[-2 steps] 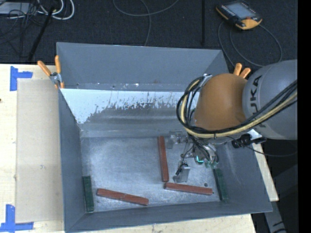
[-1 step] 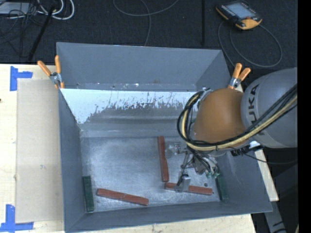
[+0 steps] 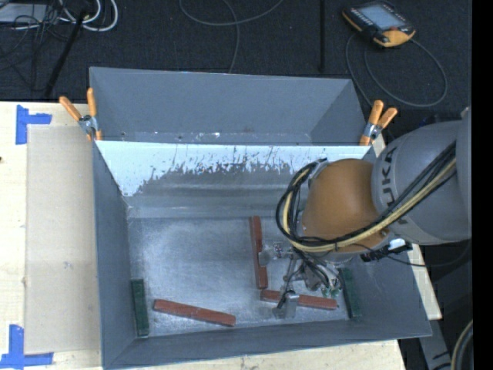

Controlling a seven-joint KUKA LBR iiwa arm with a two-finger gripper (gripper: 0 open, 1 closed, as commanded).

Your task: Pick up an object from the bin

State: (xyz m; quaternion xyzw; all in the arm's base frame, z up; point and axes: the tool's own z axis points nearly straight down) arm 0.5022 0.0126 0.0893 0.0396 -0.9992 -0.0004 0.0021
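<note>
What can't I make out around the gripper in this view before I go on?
- Camera view: the red-brown stick beneath the gripper is partly covered by it; whether they touch is unclear.
- Camera view: the dark green stick at right has its far end hidden by the arm.
- Camera view: the bin floor beneath the arm's orange cover is hidden.

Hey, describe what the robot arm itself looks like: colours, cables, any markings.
The arm is a thick, rounded grey casing with dark lettering, of which KU is readable. Its wrist wears a domed orange-brown cover, ringed by looping black and yellow cables. Below sits a small bare-metal gripper.
</note>
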